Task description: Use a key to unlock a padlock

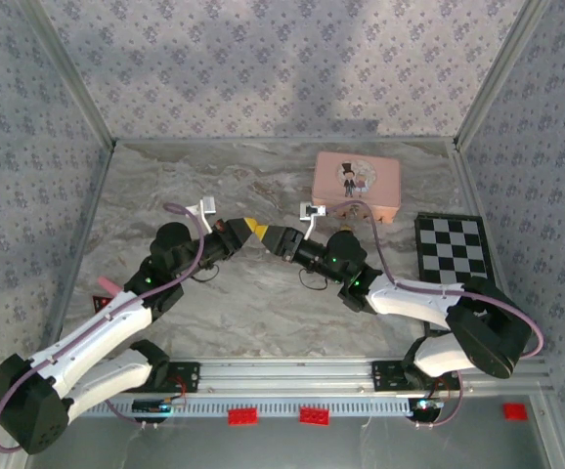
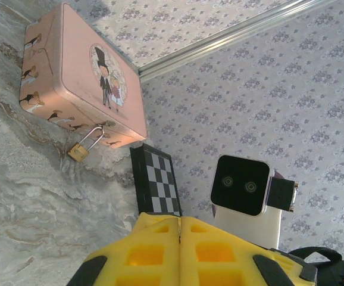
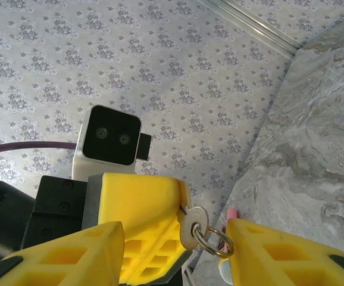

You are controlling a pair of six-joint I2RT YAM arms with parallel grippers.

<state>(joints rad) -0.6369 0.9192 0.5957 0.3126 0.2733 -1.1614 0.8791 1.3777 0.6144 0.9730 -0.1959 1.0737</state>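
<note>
The left gripper (image 1: 250, 226) is squeezed shut on the key (image 3: 190, 231), up in the air over the middle of the table (image 1: 263, 293); the little ring (image 3: 212, 243) hangs off the key. The right gripper (image 3: 177, 237) has its two yellow fingers apart, one on each side of the key, not pinching it; this looks like passing the key across. To do it well, the right fingers should close on the flat round head, not the ring; they need a firm hold before the left lets go, or the key may drop. The padlock (image 2: 78, 151) hangs on the front of the pink tin (image 2: 83, 77), off to the right at the back.
</note>
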